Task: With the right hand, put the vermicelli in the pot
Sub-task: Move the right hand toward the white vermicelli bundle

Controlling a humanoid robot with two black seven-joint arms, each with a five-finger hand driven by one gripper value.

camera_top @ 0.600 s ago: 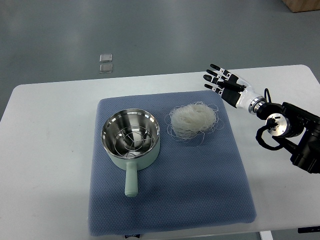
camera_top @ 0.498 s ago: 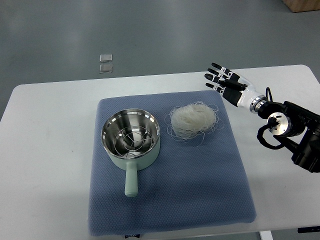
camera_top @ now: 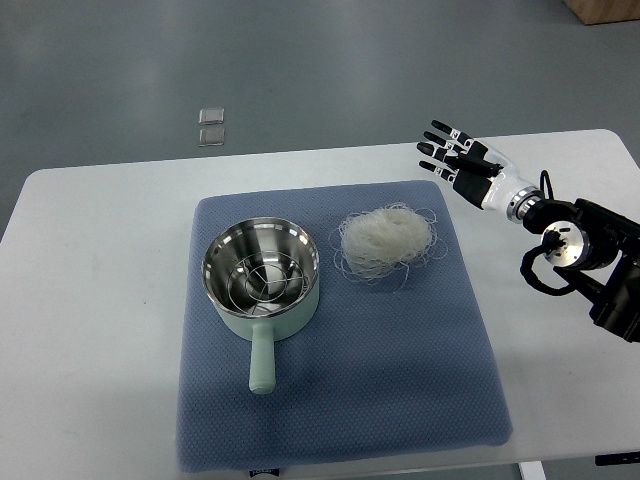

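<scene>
I see the right robot hand (camera_top: 458, 160) hovering over the white worktop (camera_top: 100, 260) near the far right corner of the blue mat (camera_top: 340, 400), fingers spread and holding nothing. The vermicelli (camera_top: 387, 240) lies on the mat, down and to the left of that hand, clearly apart from it. It is a loose, pale, roughly round nest, slightly wider than deep, with stray strands curling off its edges. Just left of it stands the pot (camera_top: 262, 276), steel inside, mint green outside, its handle pointing toward me
</scene>
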